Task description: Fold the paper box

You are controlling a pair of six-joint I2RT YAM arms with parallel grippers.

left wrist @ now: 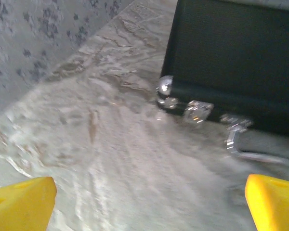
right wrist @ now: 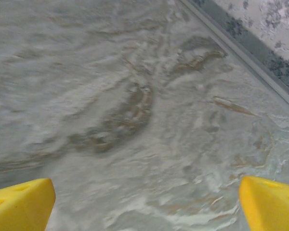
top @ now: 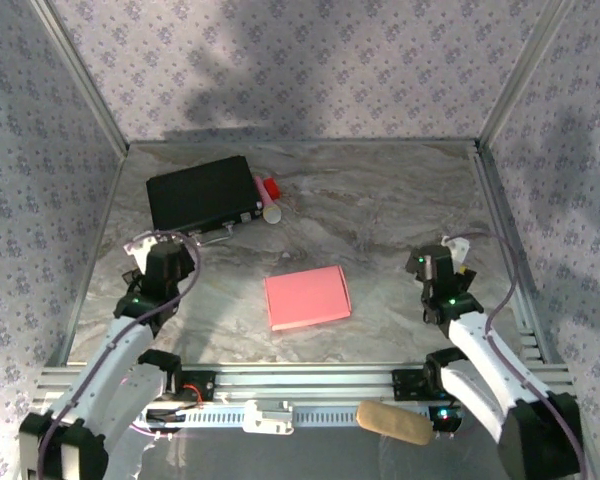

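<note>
One pink paper box lying alone, with two open grippers on either side of it.

Counted: one paper box (top: 307, 298), one black case (top: 202, 193), one small red thing (top: 271, 187), one white cylinder (top: 272, 211) and two grippers. The left gripper (left wrist: 145, 204), to the left of the box, has its yellow fingertips (left wrist: 21, 202) spread wide, holds nothing and faces the case's metal latches (left wrist: 197, 110). The right gripper (right wrist: 144, 204), to the right of the box, is spread just as wide over bare table (top: 400, 200) and also empty. Neither touches the box. The case is behind the box to the left, well apart, with the red thing and the cylinder just beside it. Free surface surrounds the box; the table's front rail (top: 310, 368) is near its front edge.
</note>
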